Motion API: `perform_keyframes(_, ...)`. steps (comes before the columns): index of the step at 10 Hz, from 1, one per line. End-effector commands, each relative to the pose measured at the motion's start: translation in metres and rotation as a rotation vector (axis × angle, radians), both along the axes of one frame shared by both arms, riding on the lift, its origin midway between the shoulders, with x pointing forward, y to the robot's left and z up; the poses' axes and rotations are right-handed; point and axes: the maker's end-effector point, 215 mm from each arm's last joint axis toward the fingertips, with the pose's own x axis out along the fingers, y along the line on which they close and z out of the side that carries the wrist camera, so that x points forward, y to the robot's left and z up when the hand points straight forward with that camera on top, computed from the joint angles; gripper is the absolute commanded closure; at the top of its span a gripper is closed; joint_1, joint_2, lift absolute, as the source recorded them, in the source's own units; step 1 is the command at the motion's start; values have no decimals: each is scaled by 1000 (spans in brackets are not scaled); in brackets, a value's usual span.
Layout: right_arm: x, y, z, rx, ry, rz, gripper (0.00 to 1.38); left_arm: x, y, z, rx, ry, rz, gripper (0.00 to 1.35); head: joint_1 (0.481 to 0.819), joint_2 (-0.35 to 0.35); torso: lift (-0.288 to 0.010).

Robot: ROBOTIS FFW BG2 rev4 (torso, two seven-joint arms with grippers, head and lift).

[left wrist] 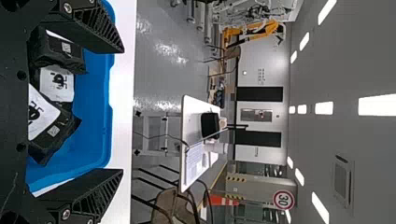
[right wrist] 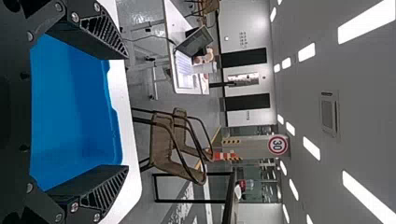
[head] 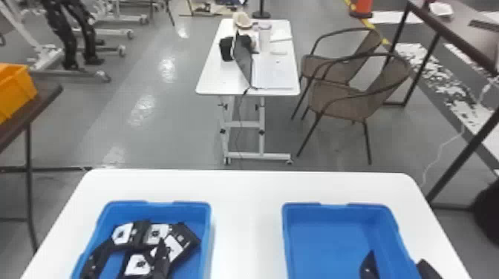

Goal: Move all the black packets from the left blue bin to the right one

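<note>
Black packets [head: 179,243] near left gripper [head: 136,241]

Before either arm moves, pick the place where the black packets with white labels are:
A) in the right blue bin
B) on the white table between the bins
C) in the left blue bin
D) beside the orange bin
C: the black packets lie heaped inside the left blue bin, white labels showing.

Smooth blue plastic bins [head: 339,209] with a soft sheen, glossy-looking black packets [head: 183,237] with matt white labels [head: 137,264], smooth white tabletop [head: 247,193], shiny grey floor [head: 178,122], rough woven-looking brown chairs [head: 341,100], matt black ribbed gripper fingers [right wrist: 105,35].
</note>
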Motion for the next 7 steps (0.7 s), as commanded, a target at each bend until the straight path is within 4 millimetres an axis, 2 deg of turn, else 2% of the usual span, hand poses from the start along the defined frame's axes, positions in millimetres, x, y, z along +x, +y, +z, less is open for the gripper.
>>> perform_keyframes(1,0,0,0,2,1,-1,183,-1,0,-3,-11,8,1,111,695,12,0)
perform_keyframes(6,1,-1,-1,7,1,-4,185,5,-1,-11,-36,44,-32,101,695,8,0)
perform_keyframes(7,1,-1,-1,7,1,-4,183,7,-4,-7,-11,32,-45,101,695,5,0)
